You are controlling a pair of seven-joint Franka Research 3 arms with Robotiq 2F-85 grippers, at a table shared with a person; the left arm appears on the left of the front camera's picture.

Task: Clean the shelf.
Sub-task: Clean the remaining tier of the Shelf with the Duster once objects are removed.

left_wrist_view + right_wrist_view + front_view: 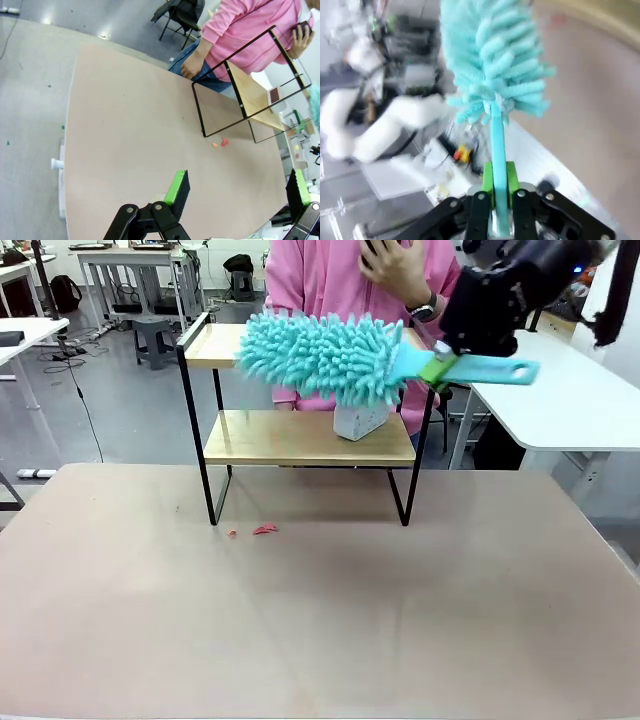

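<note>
Duster [320, 358] over the shelf [280, 438]
Right pincer [438, 368] clamps its handle; left pincer [239, 189] stands wide. Beyond the right pincer, a low sweep could topple the white block [360, 421].

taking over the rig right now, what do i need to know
Right hand: shut on the teal duster handle, head level with the shelf's top board.
Left hand: open, empty, above the table.
Lower board holds a white block; red scraps lie on the table by a front leg of the shelf.
Left: probably wiping both boards; how much is done can't be told.
</note>
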